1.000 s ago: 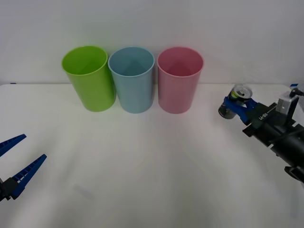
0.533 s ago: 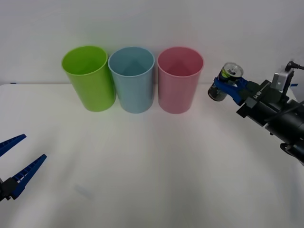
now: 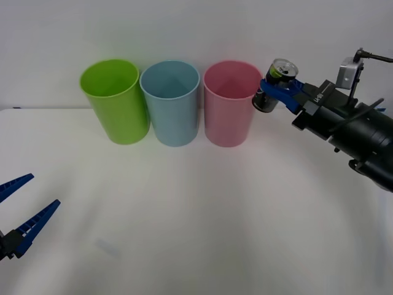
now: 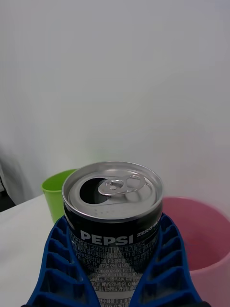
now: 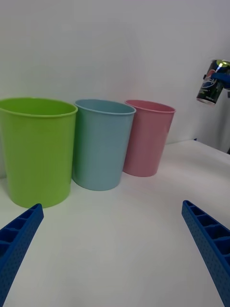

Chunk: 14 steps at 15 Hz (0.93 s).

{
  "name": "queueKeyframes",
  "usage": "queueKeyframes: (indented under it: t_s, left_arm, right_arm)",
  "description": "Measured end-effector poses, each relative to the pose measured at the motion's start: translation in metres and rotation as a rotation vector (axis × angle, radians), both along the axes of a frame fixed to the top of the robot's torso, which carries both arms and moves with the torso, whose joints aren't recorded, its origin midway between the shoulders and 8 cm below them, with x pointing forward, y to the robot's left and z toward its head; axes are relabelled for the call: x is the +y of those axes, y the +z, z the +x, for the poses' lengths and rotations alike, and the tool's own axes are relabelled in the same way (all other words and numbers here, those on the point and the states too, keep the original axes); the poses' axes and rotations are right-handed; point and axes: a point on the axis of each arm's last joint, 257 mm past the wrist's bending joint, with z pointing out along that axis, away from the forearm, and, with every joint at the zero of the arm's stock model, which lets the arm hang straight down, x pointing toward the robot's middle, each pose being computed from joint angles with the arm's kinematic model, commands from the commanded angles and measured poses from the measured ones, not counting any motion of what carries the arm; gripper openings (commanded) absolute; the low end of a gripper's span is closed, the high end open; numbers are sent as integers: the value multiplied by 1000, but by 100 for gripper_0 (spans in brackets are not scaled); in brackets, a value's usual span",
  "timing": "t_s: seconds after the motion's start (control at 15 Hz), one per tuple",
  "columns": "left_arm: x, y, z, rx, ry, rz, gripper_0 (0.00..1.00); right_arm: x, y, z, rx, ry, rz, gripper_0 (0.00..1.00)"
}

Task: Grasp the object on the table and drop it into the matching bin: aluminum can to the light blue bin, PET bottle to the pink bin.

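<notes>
The aluminum can [image 3: 274,85], dark grey with a shiny silver top, hangs in the air just right of the pink bin [image 3: 231,103], at rim height. My right gripper [image 3: 277,90] is shut on the aluminum can [image 4: 113,225], its blue fingers [image 4: 55,268] hugging both sides. The light blue bin [image 3: 171,102] stands in the middle of the row, left of the pink bin [image 5: 146,137]. From the left wrist, the aluminum can [image 5: 212,87] floats beyond the pink bin. My left gripper [image 3: 13,212] stays open low over the table [image 3: 196,215] at the near left.
A lime green bin [image 3: 115,100] stands at the left end of the row, touching the light blue bin [image 5: 100,143]. A white wall rises right behind the three bins. The lime green bin [image 4: 55,192] peeks out behind the can in the right wrist view.
My right gripper has lifted the can off the table's right side and carried it up and left, to beside the pink bin's rim. The left arm has not moved.
</notes>
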Motion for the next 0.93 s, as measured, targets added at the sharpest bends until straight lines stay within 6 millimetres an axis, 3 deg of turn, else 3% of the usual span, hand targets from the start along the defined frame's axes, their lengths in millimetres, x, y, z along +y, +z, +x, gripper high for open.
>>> queueKeyframes:
  t_s: [0.93]
  left_arm:
    - [0,0,0,0,0,0,100]
  right_arm:
    - [69,24,61,-6,89,-44,0]
